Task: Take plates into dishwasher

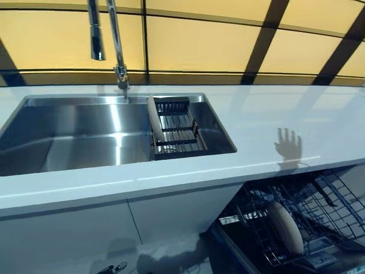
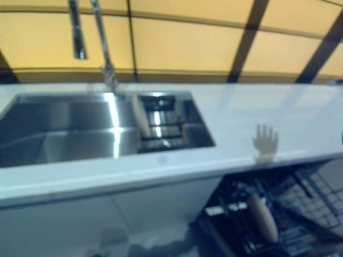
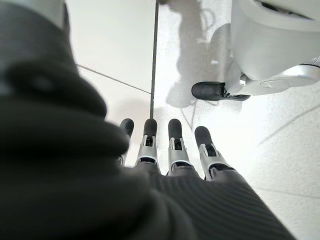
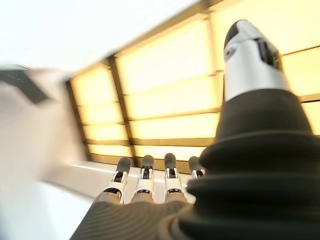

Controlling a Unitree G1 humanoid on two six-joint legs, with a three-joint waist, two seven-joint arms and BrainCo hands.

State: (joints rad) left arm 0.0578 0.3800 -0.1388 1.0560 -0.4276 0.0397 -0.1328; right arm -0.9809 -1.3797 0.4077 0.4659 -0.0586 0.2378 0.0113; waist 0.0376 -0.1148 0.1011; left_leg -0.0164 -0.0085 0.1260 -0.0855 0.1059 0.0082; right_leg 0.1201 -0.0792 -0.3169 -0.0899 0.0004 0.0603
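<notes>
One plate (image 1: pixel 154 119), pale and smooth with a rounded rim, stands on edge in the steel sink (image 1: pixel 68 134), leaning against the left end of a small wire rack (image 1: pixel 175 128) with dark bars that sits in the sink's right part. A second plate (image 1: pixel 285 226), cream-coloured and oval as seen from here, stands upright among the dark wire tines of the dishwasher rack (image 1: pixel 296 220), which is pulled out below the right end of the surface (image 1: pixel 274 120). That surface is white, glossy and flat, and it mirrors the yellow panels and dark frame bars of the wall behind. The sink is brushed metal with square corners and bright streaks of reflected light down its floor. A slim chrome tap (image 1: pixel 117 43) rises from the back edge of the sink, with a second thin tube hanging beside it.

The left robot hand (image 3: pixel 175 145) hangs low in front of the white cupboard doors (image 1: pixel 74 234), its silver, dark-tipped fingers straight and side by side over the pale floor, holding nothing. The right robot hand (image 4: pixel 145 182) is raised toward the yellow panels, fingers likewise straight and relaxed, thumb standing apart, empty.
</notes>
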